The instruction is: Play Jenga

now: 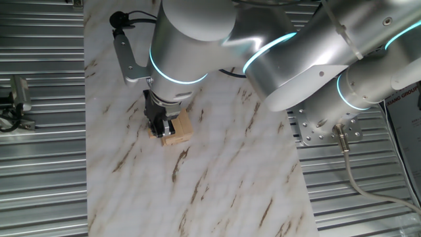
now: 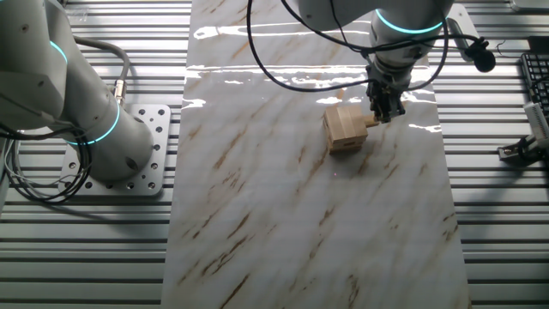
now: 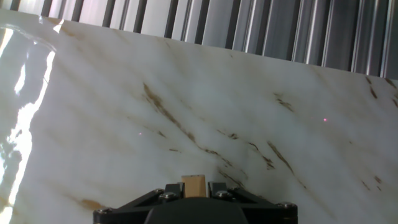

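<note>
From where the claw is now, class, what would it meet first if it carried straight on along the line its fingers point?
The claw already has a wooden block between its fingers, beside the stack. Beyond that, the hand view shows only marble table, so likely the tabletop, though depth is unclear.

Jenga [image 2: 345, 127] blocks: pale matt wood; table [image 2: 300, 223]: glossy marble-look top with brown veins; surrounding floor [image 1: 39, 164]: ribbed metal.
</note>
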Controlling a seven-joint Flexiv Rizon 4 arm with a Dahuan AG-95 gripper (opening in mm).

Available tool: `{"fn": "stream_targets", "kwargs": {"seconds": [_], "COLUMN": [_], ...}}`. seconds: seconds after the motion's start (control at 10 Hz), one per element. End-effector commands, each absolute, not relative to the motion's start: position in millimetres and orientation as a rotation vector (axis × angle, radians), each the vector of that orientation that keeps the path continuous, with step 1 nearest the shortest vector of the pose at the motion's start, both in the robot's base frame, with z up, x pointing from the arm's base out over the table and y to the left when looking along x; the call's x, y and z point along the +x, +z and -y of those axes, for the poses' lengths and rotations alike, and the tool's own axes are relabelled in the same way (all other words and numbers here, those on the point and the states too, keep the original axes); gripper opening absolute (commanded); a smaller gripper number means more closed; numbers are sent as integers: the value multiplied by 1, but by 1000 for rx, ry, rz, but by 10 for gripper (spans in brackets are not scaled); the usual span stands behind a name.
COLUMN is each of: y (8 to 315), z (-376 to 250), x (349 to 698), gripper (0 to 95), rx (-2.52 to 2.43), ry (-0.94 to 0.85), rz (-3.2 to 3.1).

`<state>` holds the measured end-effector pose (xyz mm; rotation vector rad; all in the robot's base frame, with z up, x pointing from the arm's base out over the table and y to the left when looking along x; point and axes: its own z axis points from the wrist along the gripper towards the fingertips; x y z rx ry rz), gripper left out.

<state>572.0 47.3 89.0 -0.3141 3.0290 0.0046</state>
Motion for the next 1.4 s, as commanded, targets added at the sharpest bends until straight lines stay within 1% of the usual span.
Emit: {"fn": "stream_targets", "kwargs": {"seconds": [0.1,1.4], "y": [89,88], "z": [-47,-46], "x": [572,571], "gripper": [380,380], "rx": [-313,-307], "ry": [5,6], "rz": [-3029,-3039]}}
